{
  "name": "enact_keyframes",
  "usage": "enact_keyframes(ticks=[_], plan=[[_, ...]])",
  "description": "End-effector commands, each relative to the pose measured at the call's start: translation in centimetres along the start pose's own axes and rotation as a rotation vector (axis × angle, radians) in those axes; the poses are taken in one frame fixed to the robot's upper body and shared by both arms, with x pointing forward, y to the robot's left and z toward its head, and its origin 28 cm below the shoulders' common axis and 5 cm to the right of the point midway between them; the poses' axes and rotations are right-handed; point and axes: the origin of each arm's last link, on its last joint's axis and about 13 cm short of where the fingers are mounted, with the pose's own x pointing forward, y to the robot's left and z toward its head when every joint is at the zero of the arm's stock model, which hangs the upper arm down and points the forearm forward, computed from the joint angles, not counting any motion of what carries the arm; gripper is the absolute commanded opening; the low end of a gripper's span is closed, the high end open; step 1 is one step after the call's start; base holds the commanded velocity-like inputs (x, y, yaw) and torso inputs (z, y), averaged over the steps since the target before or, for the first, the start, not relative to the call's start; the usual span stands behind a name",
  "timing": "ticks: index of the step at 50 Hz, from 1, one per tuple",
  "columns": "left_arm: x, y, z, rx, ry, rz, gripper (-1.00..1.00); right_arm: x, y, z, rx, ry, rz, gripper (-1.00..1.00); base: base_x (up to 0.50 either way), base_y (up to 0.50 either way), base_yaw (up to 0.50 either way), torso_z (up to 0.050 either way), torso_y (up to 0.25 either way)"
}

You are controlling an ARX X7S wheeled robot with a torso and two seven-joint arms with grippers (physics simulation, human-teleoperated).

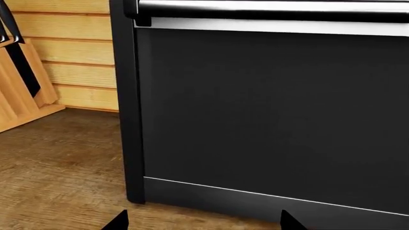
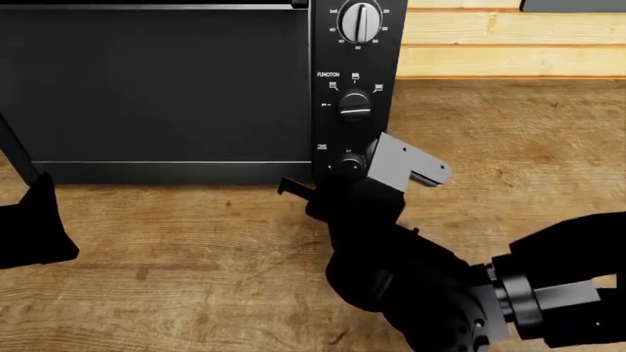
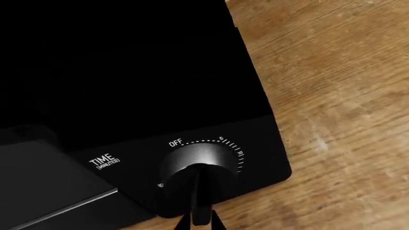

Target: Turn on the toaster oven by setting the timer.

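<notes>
At the right pincer (image 2: 344, 166), timer (image 3: 197, 165) touching, toaster oven (image 2: 157, 88) behind

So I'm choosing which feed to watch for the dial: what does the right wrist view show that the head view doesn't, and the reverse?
Only the right wrist view shows the timer dial's markings: OFF and the minute ticks beside the TIME label. Only the head view shows the function knob, the numbered knob and the glass door. Both show the toaster oven, its timer and the wooden counter.
</notes>
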Motion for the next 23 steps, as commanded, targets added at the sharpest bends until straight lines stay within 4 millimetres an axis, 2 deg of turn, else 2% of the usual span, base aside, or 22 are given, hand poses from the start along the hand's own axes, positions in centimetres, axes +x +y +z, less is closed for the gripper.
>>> enact_keyframes(ticks=[1,23], plan=[[0.25,-0.11,0.04,0.0,0.0,0.0,1.0,0.27,0.43,1.85,0.063,-0.118,0.123,-1.0,0.01,0.0,0.0,0.0,0.0],[0.02,-0.01,-0.03,0.001,0.0,-0.001,1.0,-0.04,0.27,2.14,0.221,-0.087,0.218,-1.0,0.0,0.0,0.0,0.0,0.0]])
